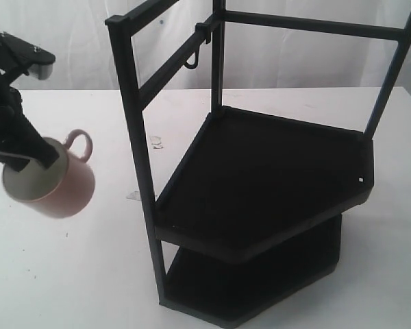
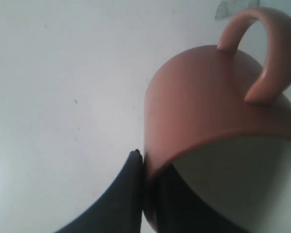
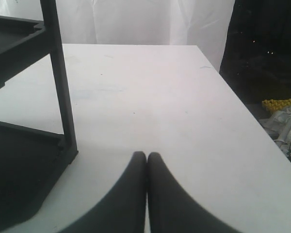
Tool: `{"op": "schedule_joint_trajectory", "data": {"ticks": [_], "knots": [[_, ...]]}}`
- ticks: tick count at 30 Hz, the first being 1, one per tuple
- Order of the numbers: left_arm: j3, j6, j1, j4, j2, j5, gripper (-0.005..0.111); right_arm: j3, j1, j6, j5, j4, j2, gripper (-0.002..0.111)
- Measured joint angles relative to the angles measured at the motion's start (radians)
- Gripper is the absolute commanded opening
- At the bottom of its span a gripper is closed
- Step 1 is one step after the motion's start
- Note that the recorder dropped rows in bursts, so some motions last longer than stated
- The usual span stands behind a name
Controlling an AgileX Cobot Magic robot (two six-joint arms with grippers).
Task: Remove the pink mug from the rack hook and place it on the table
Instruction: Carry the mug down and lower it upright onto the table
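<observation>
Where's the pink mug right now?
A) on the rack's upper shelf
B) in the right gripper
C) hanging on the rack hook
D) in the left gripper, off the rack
D: the left gripper has its jaws clamped over the rim of the tilted pink mug, out to the side of the rack, and the rack hook hangs bare.

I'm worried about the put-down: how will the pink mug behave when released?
The pink mug looks like rigid, smooth ceramic, so probably slippery where the left end effector pinches its rim. Held tilted, it may tip or roll unless its base meets the table flat.
</observation>
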Motion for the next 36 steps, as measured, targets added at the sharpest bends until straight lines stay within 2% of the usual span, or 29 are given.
{"op": "schedule_joint_trajectory", "data": {"ticks": [3, 5, 9, 12, 16, 23, 31, 36], "knots": [[-0.042, 0.042, 0.000, 0.000, 0.061, 0.114, 0.000, 0.000, 0.000, 0.000, 0.000, 0.000, 0.000, 0.000], [-0.059, 0.051, 0.000, -0.003, 0.098, 0.138, 0.000, 0.000, 0.000, 0.000, 0.000, 0.000, 0.000, 0.000], [-0.090, 0.070, 0.000, -0.085, 0.142, 0.101, 0.000, 0.000, 0.000, 0.000, 0.000, 0.000, 0.000, 0.000], [-0.119, 0.150, 0.000, -0.200, 0.165, 0.062, 0.000, 0.000, 0.000, 0.000, 0.000, 0.000, 0.000, 0.000], [-0.168, 0.235, 0.000, -0.308, 0.204, 0.075, 0.000, 0.000, 0.000, 0.000, 0.000, 0.000, 0.000, 0.000], [-0.229, 0.243, 0.000, -0.266, 0.285, 0.081, 0.000, 0.000, 0.000, 0.000, 0.000, 0.000, 0.000, 0.000], [-0.237, 0.399, 0.000, -0.445, 0.359, 0.066, 0.000, 0.000, 0.000, 0.000, 0.000, 0.000, 0.000, 0.000], [-0.237, 0.404, 0.000, -0.404, 0.364, 0.009, 0.000, 0.000, 0.000, 0.000, 0.000, 0.000, 0.000, 0.000]]}}
